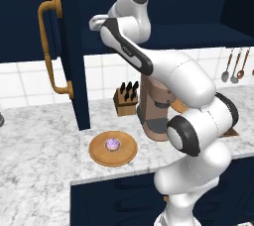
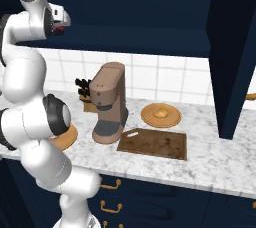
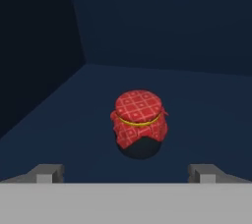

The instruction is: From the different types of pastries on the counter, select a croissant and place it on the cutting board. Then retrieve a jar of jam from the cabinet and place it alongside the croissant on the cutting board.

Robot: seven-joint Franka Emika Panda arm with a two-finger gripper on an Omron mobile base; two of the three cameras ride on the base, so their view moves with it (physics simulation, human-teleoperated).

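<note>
counter (image 2: 210,157): white-grey marbled stone over navy base units with brass pulls; white tile backsplash behind.
cabinet (image 1: 30,12): navy wall unit, door swung open, curved brass handle (image 1: 49,46) on it; dark interior shelf seen from the hand view.
jar of jam (image 3: 140,122): upright on the cabinet shelf, dead centre in the hand view, red checked cloth cover tied with a yellow band, dark body under it.
gripper (image 3: 125,173): up inside the cabinet, finger tips wide apart at 7 and 5 o'clock of the jar, not touching it.
cutting board (image 2: 154,143): flat on the counter, bare, just right of the coffee machine (image 2: 109,103).
croissant (image 2: 160,112): on a round wooden plate (image 2: 172,119) at 12 o'clock of the board, not on it.
cake (image 1: 112,144): purple-pink top, on a second round plate (image 1: 126,153) left of the machine.
other: knife block (image 1: 126,99) against the tiles; utensils (image 1: 234,66) hanging at right.
occlusion: arm hides most of the board in the left base view.
writing: none readable.
</note>
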